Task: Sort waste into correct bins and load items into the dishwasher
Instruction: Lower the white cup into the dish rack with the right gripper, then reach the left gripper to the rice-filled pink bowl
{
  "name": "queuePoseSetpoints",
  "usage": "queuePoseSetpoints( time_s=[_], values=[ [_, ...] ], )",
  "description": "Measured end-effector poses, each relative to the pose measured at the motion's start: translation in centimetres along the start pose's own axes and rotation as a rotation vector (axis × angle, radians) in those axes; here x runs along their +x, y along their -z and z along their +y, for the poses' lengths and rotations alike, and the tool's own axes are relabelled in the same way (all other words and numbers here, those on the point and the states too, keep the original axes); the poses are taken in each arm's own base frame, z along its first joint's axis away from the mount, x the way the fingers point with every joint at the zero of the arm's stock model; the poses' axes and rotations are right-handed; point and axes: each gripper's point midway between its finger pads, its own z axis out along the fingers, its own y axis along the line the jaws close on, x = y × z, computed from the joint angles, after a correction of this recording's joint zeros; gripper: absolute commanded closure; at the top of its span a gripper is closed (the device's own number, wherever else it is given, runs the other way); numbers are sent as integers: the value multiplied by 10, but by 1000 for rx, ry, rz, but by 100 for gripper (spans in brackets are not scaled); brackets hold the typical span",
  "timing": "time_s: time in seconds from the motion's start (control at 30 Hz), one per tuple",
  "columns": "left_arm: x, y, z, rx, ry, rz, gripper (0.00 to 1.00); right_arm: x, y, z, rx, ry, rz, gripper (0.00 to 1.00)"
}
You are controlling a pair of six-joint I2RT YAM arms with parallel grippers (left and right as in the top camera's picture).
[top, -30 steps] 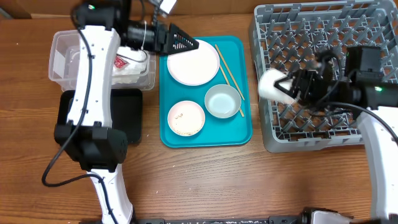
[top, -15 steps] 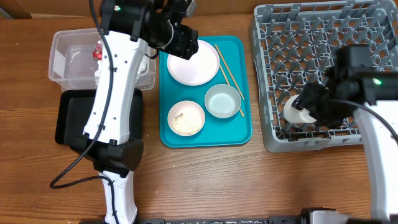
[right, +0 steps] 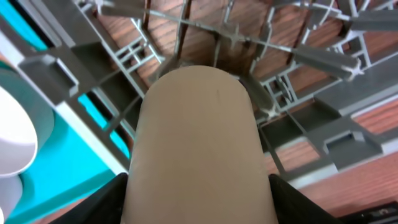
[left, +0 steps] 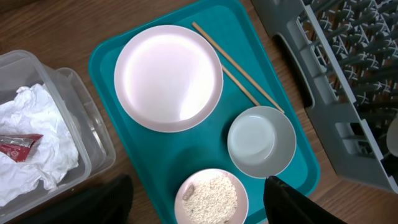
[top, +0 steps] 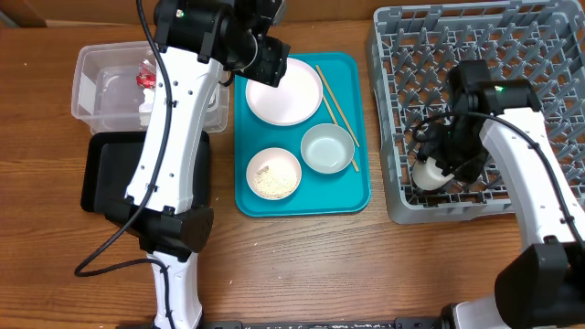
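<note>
Clamping the small cup (right: 198,124) from both sides, the right pincer (right: 196,193) holds it low in the near-left part of the grey dish rack (top: 494,55). The cup's long axis runs straight away from the wrist camera, its rounded end aimed at the rack's grid base. The left pincer (left: 198,186) hangs open above the teal tray (left: 155,155), nothing between its fingers. The chopsticks (left: 233,68) lie on the tray beside the large plate (left: 168,78), slanting from far-left to near-right, their near ends by an empty bowl (left: 261,140). The napkin (left: 37,143) and red wrapper (left: 15,147) sit in the clear tub (left: 87,124).
</note>
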Motion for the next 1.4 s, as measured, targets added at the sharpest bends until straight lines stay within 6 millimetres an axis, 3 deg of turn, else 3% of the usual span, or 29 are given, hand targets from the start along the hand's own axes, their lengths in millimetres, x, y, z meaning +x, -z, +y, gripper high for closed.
queuePoseSetpoints(
  time_s=[0.07, 0.17, 0.43, 0.53, 0.6, 0.73, 0.93, 1.03, 1.13, 1.23, 1.4],
  values=[
    [0, 0, 0, -1, 0, 0, 29, -2, -4, 1, 5, 6, 4, 17],
    [0, 0, 0, -1, 0, 0, 28, -3, -9, 3, 8, 9, 15, 11],
    [0, 0, 0, -1, 0, 0, 28, -6, -9, 11, -31, 15, 10, 17],
    [-1, 0, 1, -4, -1, -4, 28, -15, 6, 23, -81, 32, -18, 21],
    [0, 0, 1, -4, 0, 1, 28, -26, 36, 42, -153, 64, -81, 21],
    [11, 2, 2, -7, 17, 42, 31, -29, 67, 88, -266, 164, -177, 22],
    [36, 13, 14, -20, 142, 131, 37, 7, 68, 140, -336, 265, -166, 22],
    [37, 17, 19, -24, 183, 126, 38, 20, 63, 150, -340, 275, -144, 22],
    [38, 18, 13, -8, 205, 128, 39, 27, 55, 151, -320, 259, -127, 21],
    [47, 8, -3, 15, 193, 178, 40, 20, 53, 146, -306, 220, -131, 20],
    [93, -31, -46, 41, 126, 383, 45, -13, 67, 104, -281, 101, -141, 18]
  ],
)
